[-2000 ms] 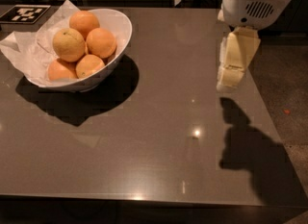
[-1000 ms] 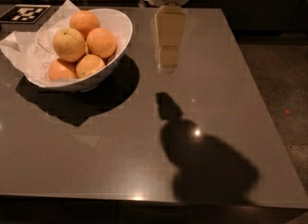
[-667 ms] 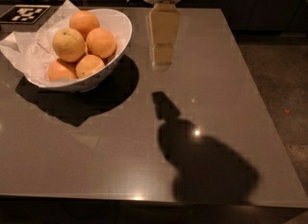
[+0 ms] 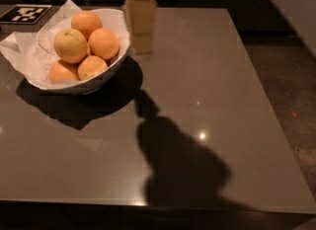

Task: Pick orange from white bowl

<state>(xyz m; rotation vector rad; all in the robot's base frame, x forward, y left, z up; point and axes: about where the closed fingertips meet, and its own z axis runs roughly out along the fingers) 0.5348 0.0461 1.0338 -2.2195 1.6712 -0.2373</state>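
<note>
The big pale orange [image 4: 70, 45] is sitting on top of the pile in the white bowl [image 4: 85, 87], toward its left side, and it is leaning on four smaller, darker fruits [image 4: 103, 43] with crumpled white paper [image 4: 24, 51] poking out around them. The bowl is standing at the back left of the gray table [image 4: 222, 76]. The gripper [image 4: 142, 45] is hanging just beside the bowl's right rim, away from the orange, and I cannot tell if it is open or closed.
</note>
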